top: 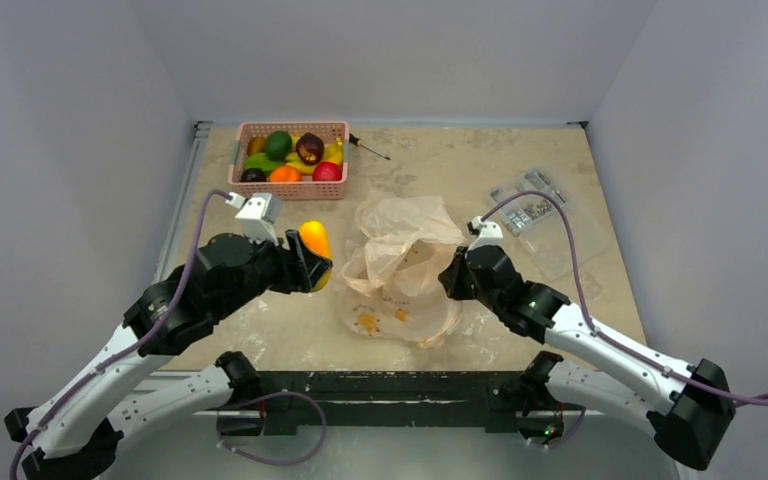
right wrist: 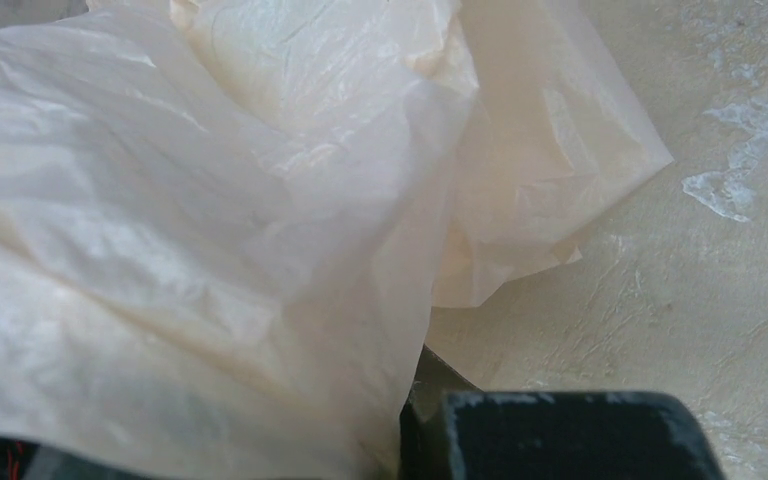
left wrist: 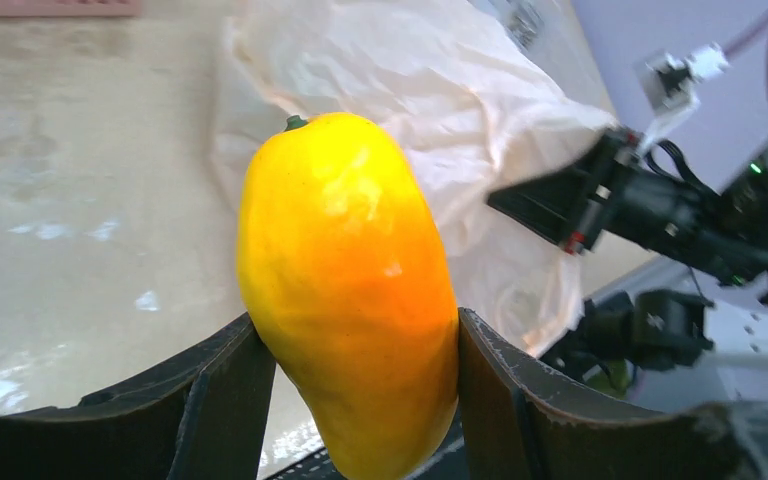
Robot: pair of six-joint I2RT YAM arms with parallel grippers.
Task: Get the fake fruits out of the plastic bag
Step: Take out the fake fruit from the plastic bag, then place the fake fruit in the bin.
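Yellow-orange and mango-shaped, one fake fruit [left wrist: 345, 280] is pinched across its middle by the left gripper [top: 312, 262]. It is lifted clear of the table [top: 500, 170], just left of the plastic bag [top: 400, 270] and wholly outside it. Its long axis lies across the fingers, green stalk end pointing to the far side. The right gripper [top: 457, 272] is pressed together on a fold at the bag's right edge, pinning it. A pink basket [top: 295, 127] of other fruits lies far and slightly left of the held fruit, on the left arm's side, so that arm is likely to place it. Whether anything remains in the bag cannot be told.
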